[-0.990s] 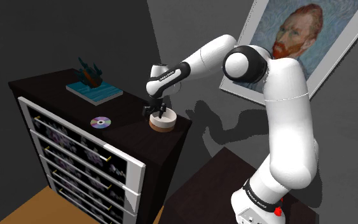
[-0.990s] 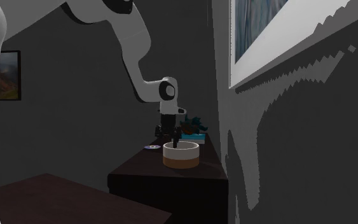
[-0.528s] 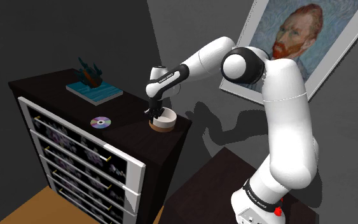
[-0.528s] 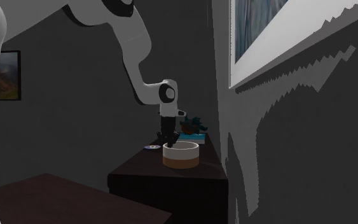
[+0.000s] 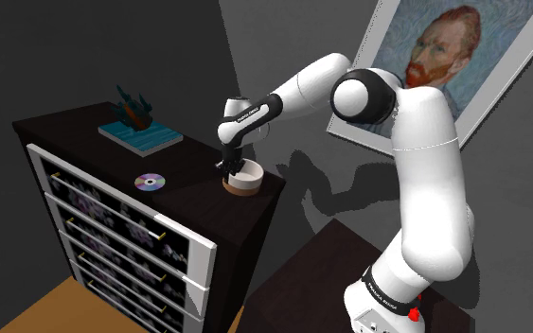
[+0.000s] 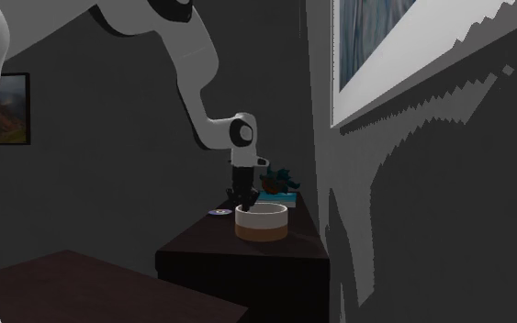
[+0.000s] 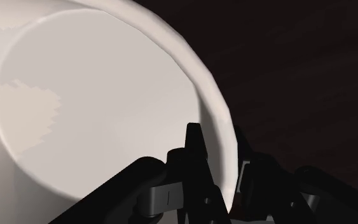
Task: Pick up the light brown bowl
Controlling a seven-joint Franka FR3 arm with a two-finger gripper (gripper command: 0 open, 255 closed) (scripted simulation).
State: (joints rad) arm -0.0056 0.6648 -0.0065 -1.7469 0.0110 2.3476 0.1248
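Bowl (image 5: pixel 243 182) (image 6: pixel 262 226) (image 7: pixel 107 114): we see it, white above a light brown band, on the dark cabinet (image 5: pixel 188 168) (image 6: pixel 201 244).
Gripper (image 5: pixel 227 168) (image 6: pixel 243 200) (image 7: pixel 219 143): narrow, clasping the bowl's rim wall, one finger inside, one outside.
Bowl's inside: we see plain white.

A dark dresser (image 5: pixel 70 131) with pale drawer fronts is standing against dim grey walls (image 5: pixel 255 38). A framed portrait painting (image 5: pixel 453 43) is hanging at the right, and a tan floor (image 5: pixel 46 307) is showing below.

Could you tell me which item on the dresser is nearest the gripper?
The bowl: the gripper clasps its rim, while the disc and book lie apart.
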